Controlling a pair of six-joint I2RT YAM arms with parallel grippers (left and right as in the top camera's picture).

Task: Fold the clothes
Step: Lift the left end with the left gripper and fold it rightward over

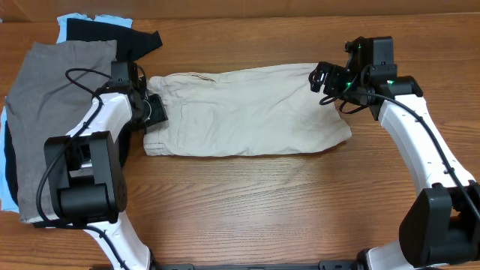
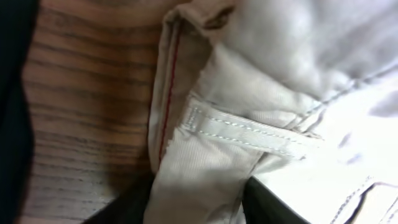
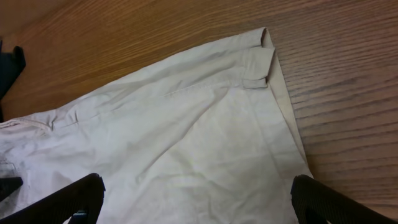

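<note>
The beige khaki shorts (image 1: 247, 111) lie flat across the middle of the wooden table, folded lengthwise, waistband at the left. My left gripper (image 1: 154, 112) is at the waistband end, closing on the shorts; the left wrist view shows the beige cloth (image 2: 205, 180) with a belt loop near the dark fingers. My right gripper (image 1: 326, 79) hovers above the far right corner of the shorts, open and empty; in the right wrist view its fingers (image 3: 196, 199) spread wide over the cloth (image 3: 186, 137).
A pile of other clothes sits at the left: grey shorts (image 1: 52, 97), a black piece (image 1: 112, 34) and a light-blue piece (image 1: 79, 19). The arm bases stand at the near edge.
</note>
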